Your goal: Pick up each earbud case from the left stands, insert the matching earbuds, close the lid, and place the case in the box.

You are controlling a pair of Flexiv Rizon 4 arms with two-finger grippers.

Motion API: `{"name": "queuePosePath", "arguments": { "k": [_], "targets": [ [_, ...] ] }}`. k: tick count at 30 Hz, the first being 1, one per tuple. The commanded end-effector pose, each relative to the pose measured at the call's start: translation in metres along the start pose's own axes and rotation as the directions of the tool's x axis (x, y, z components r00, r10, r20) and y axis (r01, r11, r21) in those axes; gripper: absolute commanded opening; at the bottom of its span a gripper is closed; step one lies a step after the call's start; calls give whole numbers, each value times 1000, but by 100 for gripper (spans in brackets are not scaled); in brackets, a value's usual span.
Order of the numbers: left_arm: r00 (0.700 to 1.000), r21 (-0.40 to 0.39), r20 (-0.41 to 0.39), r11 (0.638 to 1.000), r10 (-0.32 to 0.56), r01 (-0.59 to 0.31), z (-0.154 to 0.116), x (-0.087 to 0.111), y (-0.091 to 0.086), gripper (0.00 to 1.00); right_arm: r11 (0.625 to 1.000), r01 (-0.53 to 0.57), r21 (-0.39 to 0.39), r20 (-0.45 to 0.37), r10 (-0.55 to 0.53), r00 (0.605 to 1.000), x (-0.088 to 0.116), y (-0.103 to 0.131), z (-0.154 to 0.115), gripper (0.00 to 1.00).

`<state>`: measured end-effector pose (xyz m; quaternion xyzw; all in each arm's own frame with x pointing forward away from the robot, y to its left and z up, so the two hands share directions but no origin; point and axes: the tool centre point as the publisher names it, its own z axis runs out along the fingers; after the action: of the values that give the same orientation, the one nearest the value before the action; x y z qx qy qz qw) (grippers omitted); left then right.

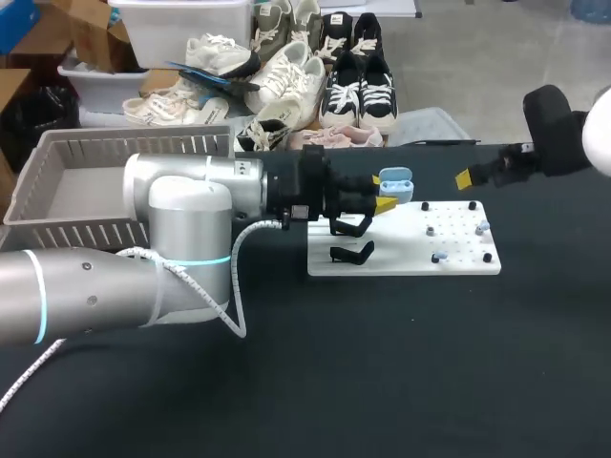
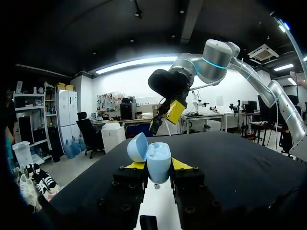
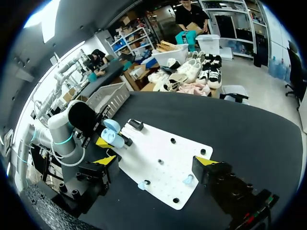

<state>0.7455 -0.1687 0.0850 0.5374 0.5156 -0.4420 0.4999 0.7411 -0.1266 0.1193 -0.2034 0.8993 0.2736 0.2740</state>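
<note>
A light blue earbud case (image 1: 395, 180) with its lid open hangs above the middle of the far edge of the white board (image 1: 458, 265). My left gripper (image 1: 381, 193) is shut on it. In the left wrist view the case (image 2: 159, 162) sits upright between the yellow tips, its lid (image 2: 137, 147) tipped back. Small earbuds (image 1: 430, 231) (image 1: 439, 258) rest on the board's pegs. Two black stands (image 1: 351, 227) (image 1: 351, 253) at the board's left end are bare. My right gripper (image 1: 477, 175) hovers open beyond the board's far right corner. In its own view the open right gripper (image 3: 156, 161) stands above the earbuds (image 3: 188, 179) (image 3: 142, 184).
A grey slatted basket (image 1: 57, 153) stands at the table's far left, behind my left arm. The black tabletop (image 1: 410, 372) stretches in front of the board. In the left wrist view my right gripper (image 2: 166, 117) hangs ahead of the case.
</note>
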Motion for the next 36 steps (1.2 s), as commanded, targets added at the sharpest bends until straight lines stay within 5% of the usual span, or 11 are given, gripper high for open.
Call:
{"name": "queuePosePath", "arguments": {
  "k": [1,9,19,26,36],
  "targets": [
    [1000,2,-7,1000,0,0,0,0,-2,0,1000,-2,8,-8,2,1000,2,1,-3,100],
    [1000,13,-18,1000,3,-3,0,1,-3,0,996,41,76,-103,-33,994,6,5,-12,100],
    [1000,13,-18,1000,3,-3,0,1,-3,0,948,145,283,-334,-44,942,17,14,-12,100],
    [1000,13,-18,1000,3,-3,0,1,-3,0,908,170,382,-397,-5,918,27,15,-5,100],
    [1000,13,-18,1000,3,-3,0,1,-3,0,891,190,413,-441,13,897,42,-5,13,100]
  ]
}}
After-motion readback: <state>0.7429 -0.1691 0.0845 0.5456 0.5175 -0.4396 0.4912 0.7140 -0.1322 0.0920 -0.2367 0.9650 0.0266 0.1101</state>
